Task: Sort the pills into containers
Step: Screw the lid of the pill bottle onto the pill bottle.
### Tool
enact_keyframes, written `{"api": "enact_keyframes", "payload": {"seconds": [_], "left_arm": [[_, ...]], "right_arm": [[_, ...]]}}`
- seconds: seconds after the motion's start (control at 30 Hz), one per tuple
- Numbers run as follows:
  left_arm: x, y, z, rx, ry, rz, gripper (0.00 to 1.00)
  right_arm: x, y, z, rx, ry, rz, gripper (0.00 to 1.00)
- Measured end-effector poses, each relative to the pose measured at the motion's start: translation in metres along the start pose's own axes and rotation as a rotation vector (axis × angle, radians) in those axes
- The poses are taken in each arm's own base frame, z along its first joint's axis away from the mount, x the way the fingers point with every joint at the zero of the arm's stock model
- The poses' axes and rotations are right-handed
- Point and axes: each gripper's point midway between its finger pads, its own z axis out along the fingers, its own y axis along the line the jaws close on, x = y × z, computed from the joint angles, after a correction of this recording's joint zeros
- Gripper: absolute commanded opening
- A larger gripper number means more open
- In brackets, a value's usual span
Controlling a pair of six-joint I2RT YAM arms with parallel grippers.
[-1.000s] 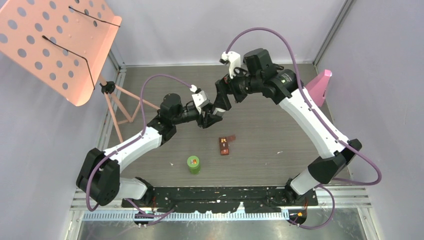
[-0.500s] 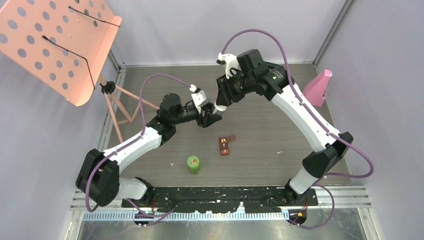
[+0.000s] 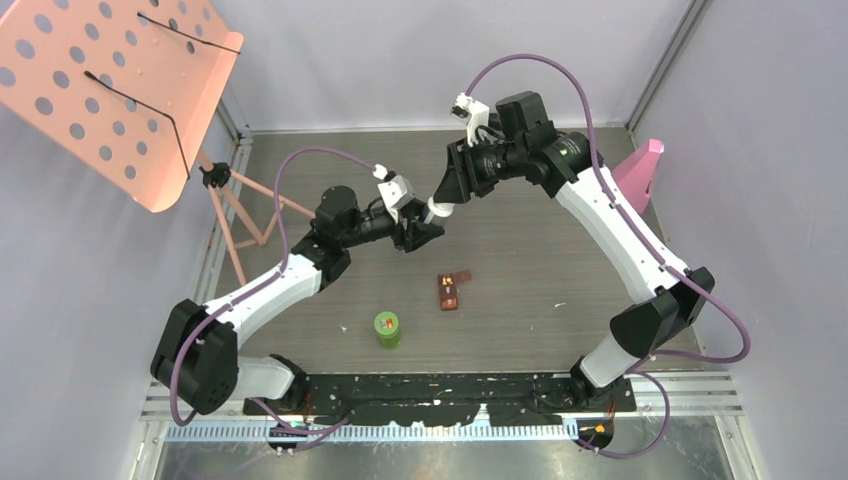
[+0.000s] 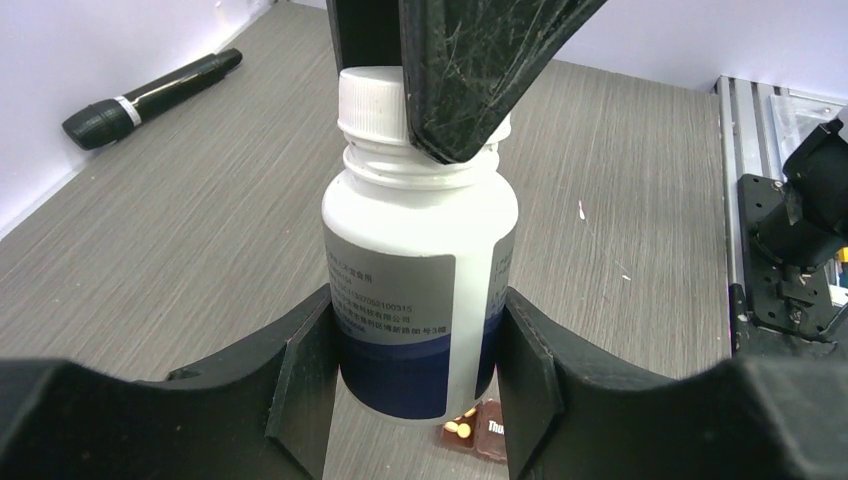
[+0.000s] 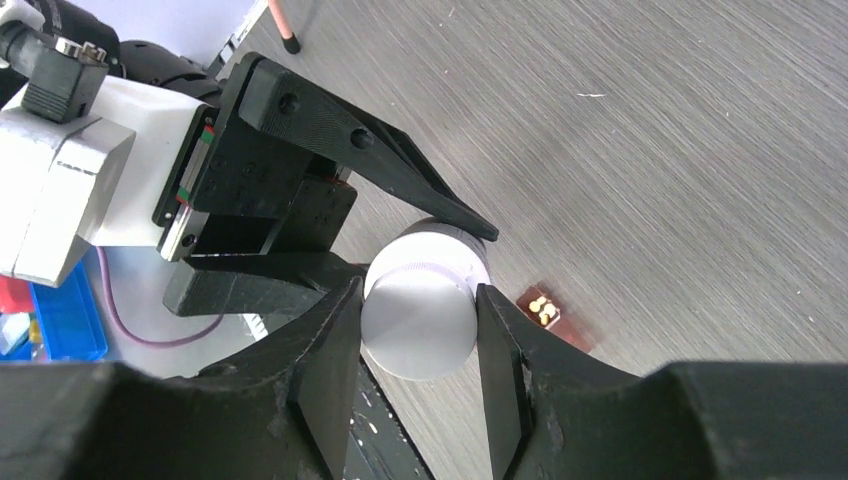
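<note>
While my left end effector (image 4: 415,360) clamps the white bottle (image 4: 420,230) off the counter (image 4: 200,220), my right end effector (image 5: 415,320) pinches its cap (image 4: 368,95) beyond — I'd twist squarely about the bottle's axis, left grip firm, no sideways prying.

Both arms (image 3: 265,292) are white-shelled with black joints and purple cables (image 3: 520,57); left tool (image 4: 418,370) and right tool (image 5: 418,350) are black.

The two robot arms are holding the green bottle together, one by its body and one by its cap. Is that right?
Not the green one. They hold the white bottle: the left end effector grips its body, the right end effector its cap, as the left wrist view shows. The green bottle stands alone.
</note>
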Motion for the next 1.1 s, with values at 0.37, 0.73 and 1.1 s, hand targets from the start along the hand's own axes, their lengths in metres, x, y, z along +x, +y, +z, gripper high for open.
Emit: {"api": "enact_keyframes", "payload": {"seconds": [0.37,0.73,1.1], "left_arm": [[0.009,0.01,-0.003,-0.054,0.034,-0.019,0.0],[0.019,0.018,-0.006,-0.073,0.074,0.079,0.0],[0.024,0.016,-0.008,-0.066,0.083,0.086,0.0]], "right_arm": [[-0.001,-0.006,0.017,0.173,-0.055,0.125,0.3],[0.006,-0.015,0.021,0.294,-0.068,0.312,0.33],[0.012,-0.01,0.025,0.217,-0.021,0.256,0.29]]}}
